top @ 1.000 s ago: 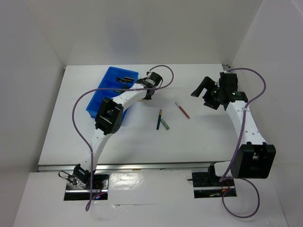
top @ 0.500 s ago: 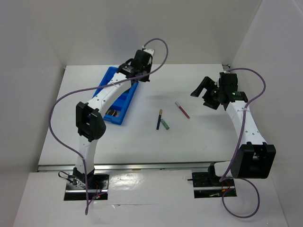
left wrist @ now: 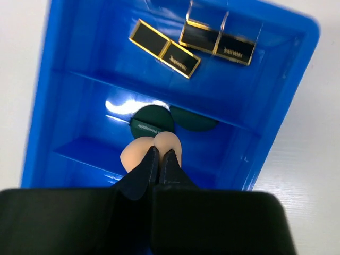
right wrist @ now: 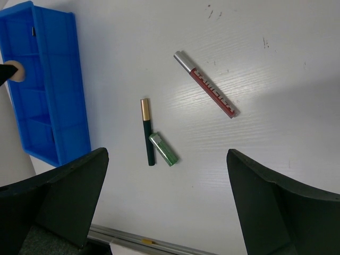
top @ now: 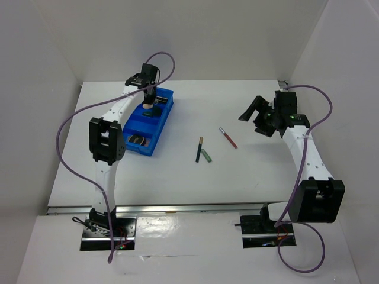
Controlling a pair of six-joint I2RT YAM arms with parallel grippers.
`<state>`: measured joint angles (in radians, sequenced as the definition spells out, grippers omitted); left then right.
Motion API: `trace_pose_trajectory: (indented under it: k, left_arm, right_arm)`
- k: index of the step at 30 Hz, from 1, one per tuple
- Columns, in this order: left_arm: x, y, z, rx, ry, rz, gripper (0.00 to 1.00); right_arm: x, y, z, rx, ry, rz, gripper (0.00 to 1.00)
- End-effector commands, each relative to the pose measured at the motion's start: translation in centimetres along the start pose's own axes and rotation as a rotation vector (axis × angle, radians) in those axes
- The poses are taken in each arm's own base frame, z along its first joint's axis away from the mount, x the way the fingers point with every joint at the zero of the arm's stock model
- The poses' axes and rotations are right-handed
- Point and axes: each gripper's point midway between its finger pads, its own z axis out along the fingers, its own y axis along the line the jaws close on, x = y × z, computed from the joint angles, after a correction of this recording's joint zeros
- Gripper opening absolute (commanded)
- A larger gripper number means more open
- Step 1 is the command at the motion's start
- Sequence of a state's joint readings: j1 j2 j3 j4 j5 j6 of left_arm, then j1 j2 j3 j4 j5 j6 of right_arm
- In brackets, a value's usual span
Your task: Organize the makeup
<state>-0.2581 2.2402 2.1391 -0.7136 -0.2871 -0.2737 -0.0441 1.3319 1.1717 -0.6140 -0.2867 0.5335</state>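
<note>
My left gripper [top: 148, 102] hangs over the far part of the blue tray [top: 165, 117]. In the left wrist view it [left wrist: 161, 151] is shut on the beige sponge [left wrist: 134, 155], pinching it above a middle compartment. Two dark round compacts [left wrist: 152, 122] lie below the sponge. Black-gold lipstick tubes [left wrist: 164, 48] lie in the far compartment. A dark pencil with a gold cap [right wrist: 147, 135], a short green tube [right wrist: 164, 150] and a red pencil [right wrist: 205, 85] lie on the table. My right gripper [top: 256, 118] is open and empty, high above and to the right of them.
A brown-pink palette [top: 140, 140] lies in the tray's near compartment. The tray also shows at the left of the right wrist view [right wrist: 50, 95]. White walls close the table at the back and sides. The left arm's purple cable loops over the table's left side.
My left gripper has swung from the tray's right side, round the back, to above the tray's far part. The right arm and the pencils have not moved.
</note>
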Motion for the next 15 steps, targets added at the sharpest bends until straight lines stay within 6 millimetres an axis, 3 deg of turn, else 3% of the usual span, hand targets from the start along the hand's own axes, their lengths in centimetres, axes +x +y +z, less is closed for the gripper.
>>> trace_pose_trajectory:
  k: [1, 4, 6, 7, 8, 9, 11, 12, 15]
  left_arm:
    - [1.5, -0.4, 0.6, 0.035, 0.051, -0.038, 0.0]
    - [2.2, 0.0, 2.1, 0.05, 0.079, -0.086, 0.02]
    - [2.1, 0.2, 2.4, 0.052, 0.085, -0.102, 0.12]
    - [2.8, 0.2, 2.8, 0.046, 0.109, -0.097, 0.2]
    - [2.3, 0.2, 2.6, 0.049, 0.095, -0.1, 0.29]
    - [2.2, 0.2, 2.4, 0.049, 0.098, -0.1, 0.51]
    - [1.8, 0.4, 1.6, 0.051, 0.089, -0.091, 0.7]
    - [1.2, 0.1, 0.5, 0.079, 0.075, -0.095, 0.85]
    - [-0.2, 0.1, -1.5, 0.107, 0.037, -0.082, 0.87]
  right_arm:
    - [-1.3, 0.9, -0.5, -0.026, -0.038, -0.012, 1.0]
    - [-1.3, 0.9, -0.5, -0.026, -0.038, -0.012, 1.0]
    - [-1.3, 0.9, -0.5, -0.026, -0.038, -0.012, 1.0]
    - [-1.5, 0.9, -0.4, -0.026, -0.038, -0.012, 1.0]
    - [-1.5, 0.9, -0.4, -0.026, -0.038, -0.012, 1.0]
    - [-1.5, 0.9, -0.4, -0.026, -0.038, -0.012, 1.0]
    - [-1.5, 0.9, -0.4, -0.026, -0.038, -0.012, 1.0]
    - [-1.5, 0.9, -0.4, -0.026, -0.038, -0.012, 1.0]
    - [-1.4, 1.1, -0.4, -0.035, -0.032, -0.003, 1.0]
